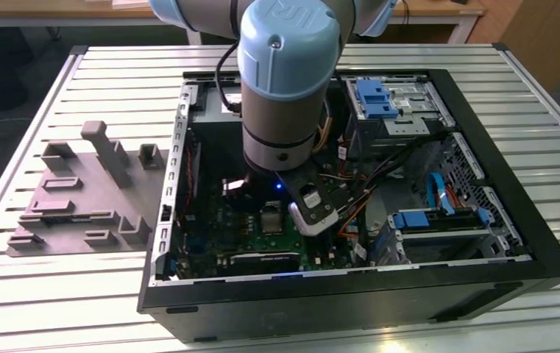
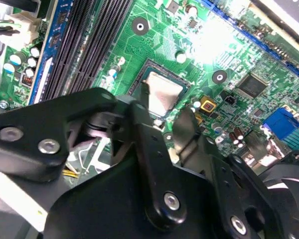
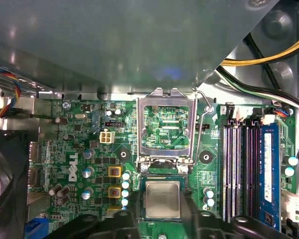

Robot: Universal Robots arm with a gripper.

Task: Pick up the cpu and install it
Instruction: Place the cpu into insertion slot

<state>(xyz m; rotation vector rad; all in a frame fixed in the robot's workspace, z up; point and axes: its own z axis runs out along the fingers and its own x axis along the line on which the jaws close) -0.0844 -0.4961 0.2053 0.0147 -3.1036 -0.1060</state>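
Observation:
The cpu (image 3: 163,199) is a small silvery square chip lying flat in its socket on the green motherboard (image 3: 89,144), inside the black computer case (image 1: 515,220). In the exterior view the cpu (image 1: 273,220) lies just below my arm's wrist (image 1: 280,95). My gripper (image 3: 163,216) hovers over the chip, open, with one black finger on each side of it and a gap to both edges. In the second wrist view the gripper (image 2: 163,107) frames the cpu (image 2: 164,92) between its fingertips (image 2: 185,124). The silver socket frame (image 3: 167,97) stands flipped open beside the socket.
Memory slots (image 3: 244,169) run beside the socket, and yellow and black cables (image 3: 269,59) cross above them. A black fan (image 3: 5,174) sits at the board's other end. Drive cages with blue parts (image 1: 378,99) fill the case's right side. Grey plastic blocks (image 1: 73,198) stand outside, on the exterior view's left.

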